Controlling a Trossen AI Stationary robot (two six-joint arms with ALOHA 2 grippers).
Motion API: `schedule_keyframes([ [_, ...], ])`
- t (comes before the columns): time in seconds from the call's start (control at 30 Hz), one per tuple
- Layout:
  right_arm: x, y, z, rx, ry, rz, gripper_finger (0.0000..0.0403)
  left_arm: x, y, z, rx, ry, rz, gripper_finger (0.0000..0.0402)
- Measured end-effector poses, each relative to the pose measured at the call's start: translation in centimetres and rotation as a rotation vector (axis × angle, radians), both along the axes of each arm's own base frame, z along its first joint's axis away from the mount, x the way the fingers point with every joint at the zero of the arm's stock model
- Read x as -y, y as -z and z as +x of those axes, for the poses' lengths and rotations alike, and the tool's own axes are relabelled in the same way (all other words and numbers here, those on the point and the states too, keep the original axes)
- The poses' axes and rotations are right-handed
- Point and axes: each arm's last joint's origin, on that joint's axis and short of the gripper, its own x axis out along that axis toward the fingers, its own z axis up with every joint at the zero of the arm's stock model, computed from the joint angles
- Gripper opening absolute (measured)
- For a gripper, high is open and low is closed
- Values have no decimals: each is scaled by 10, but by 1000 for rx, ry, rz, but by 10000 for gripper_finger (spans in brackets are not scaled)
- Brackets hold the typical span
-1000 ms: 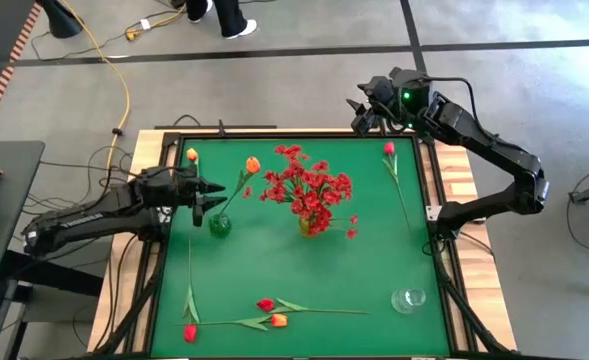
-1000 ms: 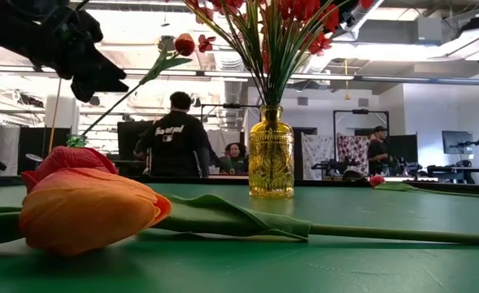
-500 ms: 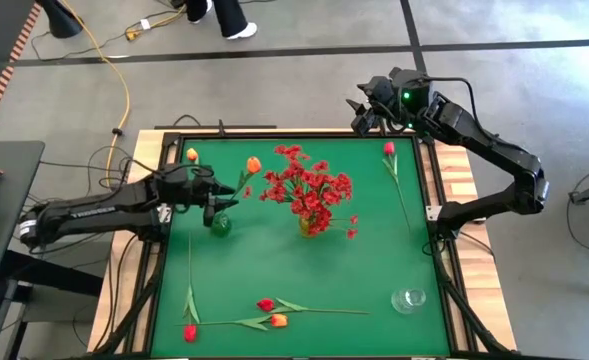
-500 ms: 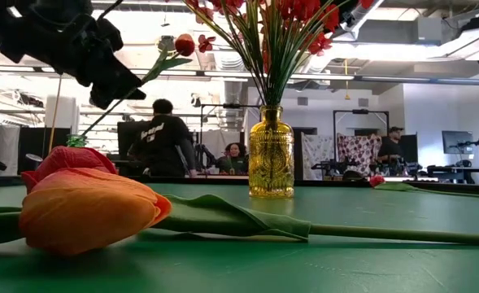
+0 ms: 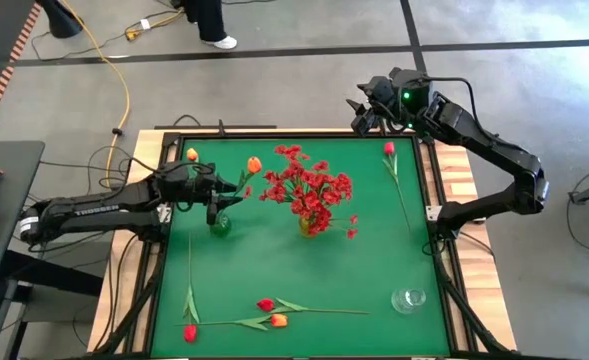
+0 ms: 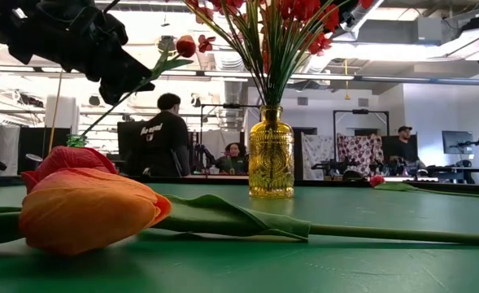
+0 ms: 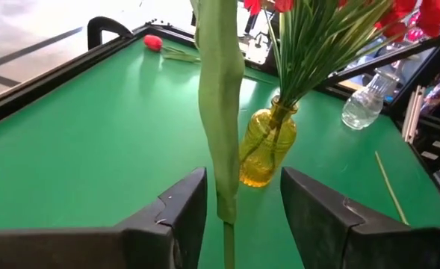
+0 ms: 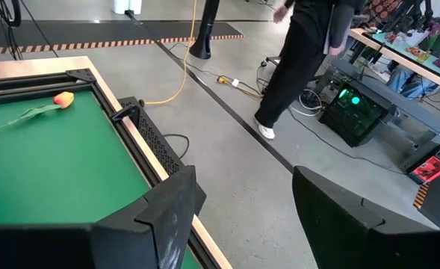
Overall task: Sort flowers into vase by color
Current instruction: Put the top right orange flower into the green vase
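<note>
Tulip stem (image 7: 221, 127) between left claw (image 7: 238, 217) fingers (untouched).

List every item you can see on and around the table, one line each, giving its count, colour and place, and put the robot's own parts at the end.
Table: one, green top.
Yellow vase: one, mid-table, holding red blossom bunches.
Green vase: one, left of the yellow vase, holding an orange tulip.
Clear glass vase: one, empty, near right corner.
Loose orange tulips: two, far left corner and near edge.
Loose red tulips: three, far right, two near edge.
People: at least three, dark tops, in the room beyond.
Left gripper: open, around the vased tulip's stem.
Right gripper: open, beyond the far right corner.
</note>
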Motion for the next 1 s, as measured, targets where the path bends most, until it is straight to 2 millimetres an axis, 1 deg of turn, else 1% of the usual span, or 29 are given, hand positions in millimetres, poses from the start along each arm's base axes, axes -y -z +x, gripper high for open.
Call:
schedule_keyframes([
  [0.13, 0, 0, 0, 0, 0, 1, 249, 0, 0, 0, 2, -3, -10, 121],
  [0.33, 0, 0, 0, 0, 0, 1, 249, 0, 0, 0, 2, 0, -13, 50],
  [0.47, 0, 0, 0, 0, -1, 1, 249, 2, -4, -4, 29, 14, 18, 10],
  [0.53, 0, 0, 0, 0, -1, 1, 249, 3, -8, -7, 56, 14, 31, 6],
  [0.7, 0, 0, 0, 0, -2, 2, 249, 8, -18, -20, 117, 12, 60, 13],
  [1.0, 0, 0, 0, 0, -2, 1, 249, 16, -15, -43, 61, -27, 113, 3],
])
